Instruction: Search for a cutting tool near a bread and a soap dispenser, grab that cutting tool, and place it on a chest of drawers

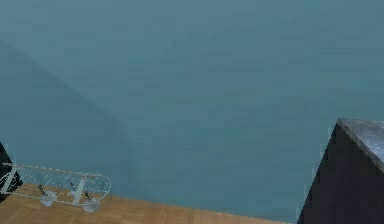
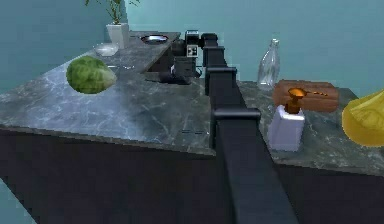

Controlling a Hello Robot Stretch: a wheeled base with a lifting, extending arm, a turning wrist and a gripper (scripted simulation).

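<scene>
1. Well out over the dark marble counter (image 2: 120,108), the arm (image 2: 238,135) is spanning from the near edge to the far side; the pincer (image 2: 180,68) is sitting over the far part of the counter.
2. How wide the pincer's fingers are standing cannot be told; with the counter behind them, I cannot tell whether it is holding anything.
3. The soap dispenser (image 2: 287,125) is standing just right of the arm; the bread (image 2: 308,94) is lying just beyond it, near a glass bottle (image 2: 268,64).
4. A green round thing (image 2: 90,74) is resting on the counter's left; a skateboard (image 1: 65,188) is lying on the wood floor (image 1: 150,212).
</scene>
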